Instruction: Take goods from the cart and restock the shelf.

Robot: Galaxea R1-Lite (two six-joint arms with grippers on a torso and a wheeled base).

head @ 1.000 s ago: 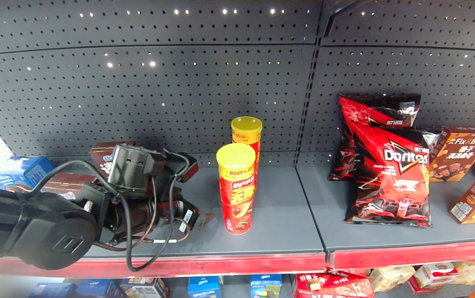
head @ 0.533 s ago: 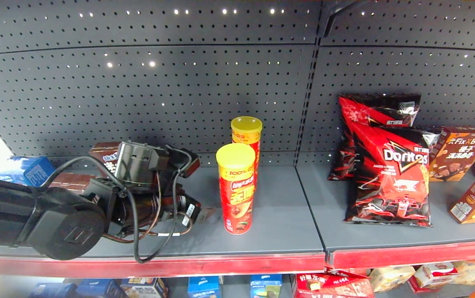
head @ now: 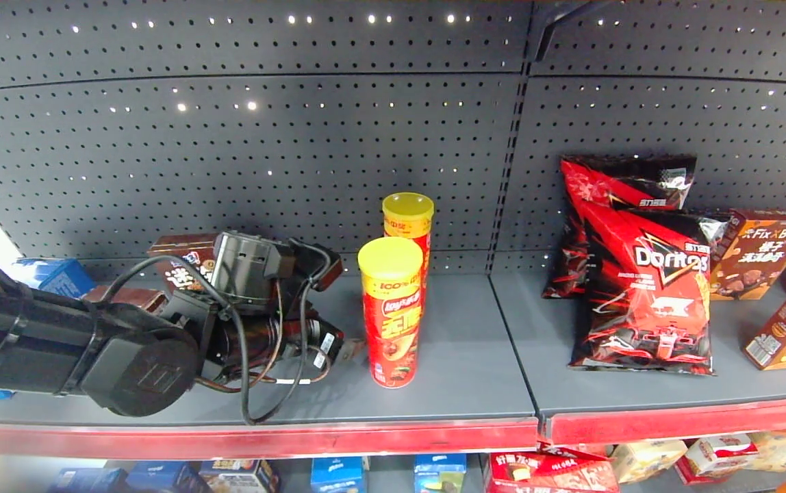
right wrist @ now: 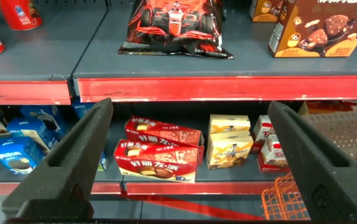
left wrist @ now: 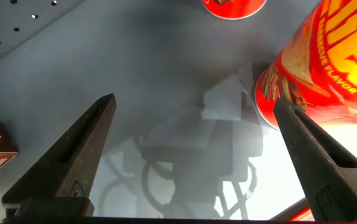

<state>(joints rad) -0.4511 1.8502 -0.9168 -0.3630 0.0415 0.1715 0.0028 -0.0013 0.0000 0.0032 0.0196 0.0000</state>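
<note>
Right gripper (right wrist: 191,106) back from the shelving, fingers spread wide with nothing between them, facing the red front edge of the shelf (head: 461,370) and the lower tier beneath it, where red cookie boxes (right wrist: 160,152) and cream boxes (right wrist: 230,148) sit. Up on the shelf, left arm lies low over the left part of the deck, left gripper (left wrist: 194,104) pointing toward the cans; fingers open, empty, grey deck visible between them. One fingertip (left wrist: 284,112) just beside the base of the near chip can (head: 390,311), contact cannot be told. Near chip can upright, yellow lid on, standing mid-shelf a little back from the front edge. Far chip can (head: 407,219) upright directly behind it, close to the perforated back panel (head: 297,150). Right of the divider, well apart from the cans: red chip bag (head: 646,301) leaning upright, a second bag (head: 622,181) behind it, brown snack boxes (head: 766,250) to their right. Behind the left arm, brown boxes (head: 177,257) and a blue box (head: 51,274) near the back panel
</note>
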